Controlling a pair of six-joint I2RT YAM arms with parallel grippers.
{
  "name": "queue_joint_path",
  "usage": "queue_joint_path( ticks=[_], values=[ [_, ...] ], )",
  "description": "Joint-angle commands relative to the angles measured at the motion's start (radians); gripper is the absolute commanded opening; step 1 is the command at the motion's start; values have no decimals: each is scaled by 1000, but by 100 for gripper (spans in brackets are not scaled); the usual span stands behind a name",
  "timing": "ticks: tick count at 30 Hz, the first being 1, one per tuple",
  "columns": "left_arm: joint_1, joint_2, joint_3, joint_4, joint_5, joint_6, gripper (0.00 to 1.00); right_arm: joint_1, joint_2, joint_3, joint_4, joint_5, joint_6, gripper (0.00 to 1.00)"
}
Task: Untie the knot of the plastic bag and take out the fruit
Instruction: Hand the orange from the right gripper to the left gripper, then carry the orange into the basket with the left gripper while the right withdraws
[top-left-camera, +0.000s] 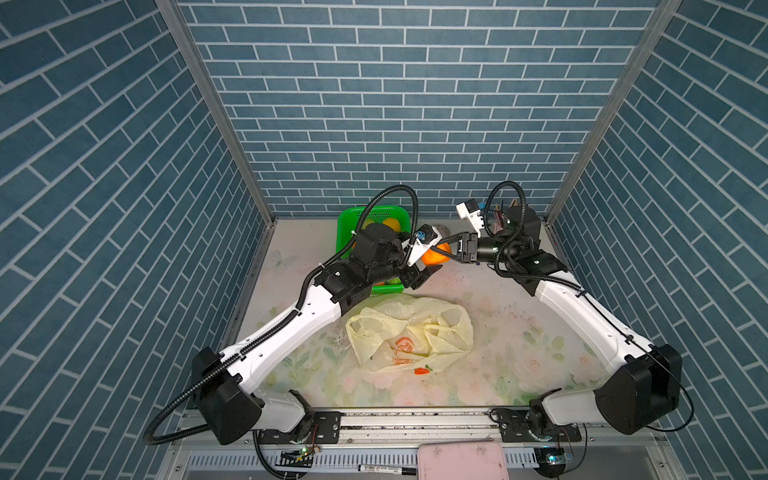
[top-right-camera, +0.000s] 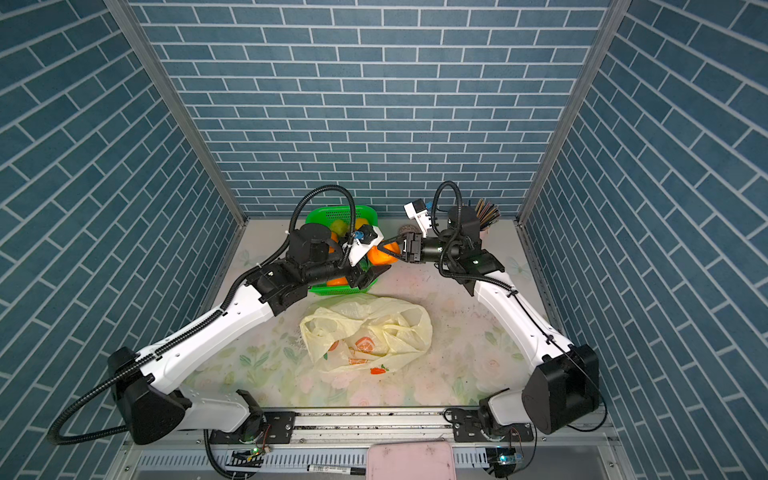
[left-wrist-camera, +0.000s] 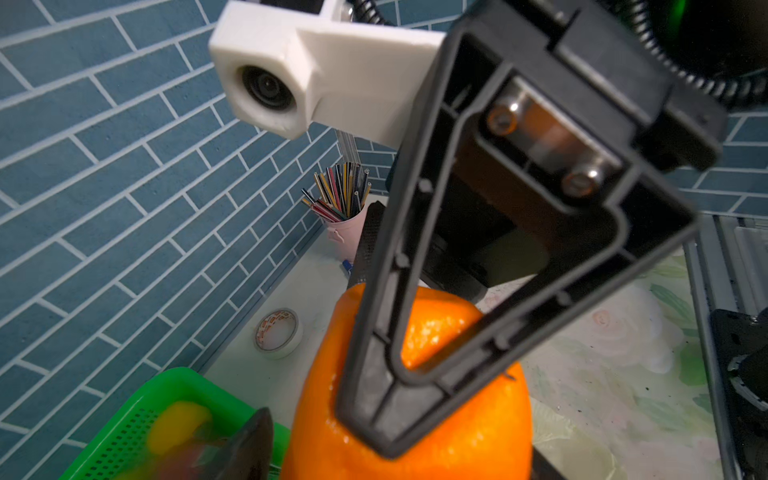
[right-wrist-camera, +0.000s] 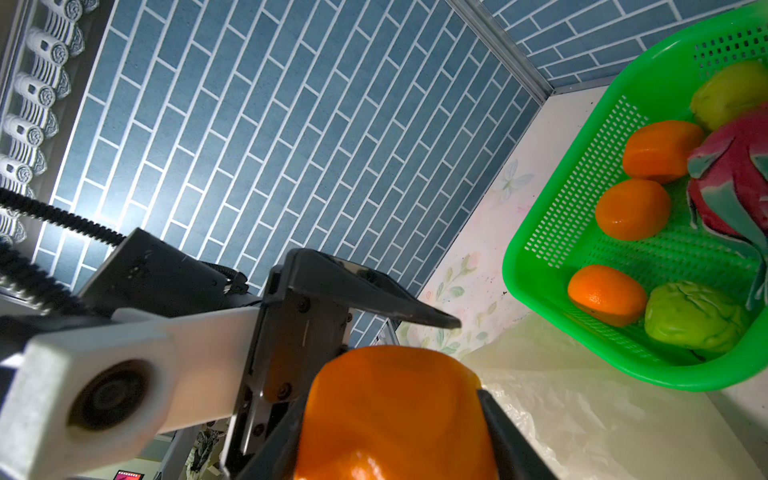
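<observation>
Beside the green basket (top-left-camera: 344, 226), the right end effector (top-left-camera: 443, 251) grips an orange (top-left-camera: 434, 255) that the open left end effector (top-left-camera: 432, 262) straddles.

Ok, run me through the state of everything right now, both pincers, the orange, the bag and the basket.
left pincer: open at the orange, not clamped on it.
right pincer: shut on the orange.
orange: held above the table between both pincers.
plastic bag: untied, lying slack on the table.
green basket: upright, holding several fruit.
</observation>
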Motion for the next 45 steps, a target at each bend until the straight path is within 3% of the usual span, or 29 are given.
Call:
queue_joint_path(
  ticks=[1, 7, 13, 20, 26, 32, 45],
  values=[
    [3, 15, 44, 37, 91, 56, 63, 0, -27, -14, 42, -36, 43, 42],
    [4, 6, 33, 67, 93, 49, 56, -1, -23, -4, 50, -42, 51, 45],
    [11, -3, 35, 51, 6, -66, 48, -5, -1, 49, 24, -36, 59, 65],
    [83, -34, 17, 16, -79, -267, 39, -93, -58, 44, 25, 186, 84, 80],
    [157, -30, 22, -91, -179, -415, 38, -166, -140, -48, 51, 343, 111, 82],
    [261, 39, 69, -223, -211, -586, 38, -173, -127, -64, 12, 338, 154, 82],
    [357, 359, 228, -432, -129, -698, 42, -172, -88, -50, -115, 317, 133, 82]
  ],
)
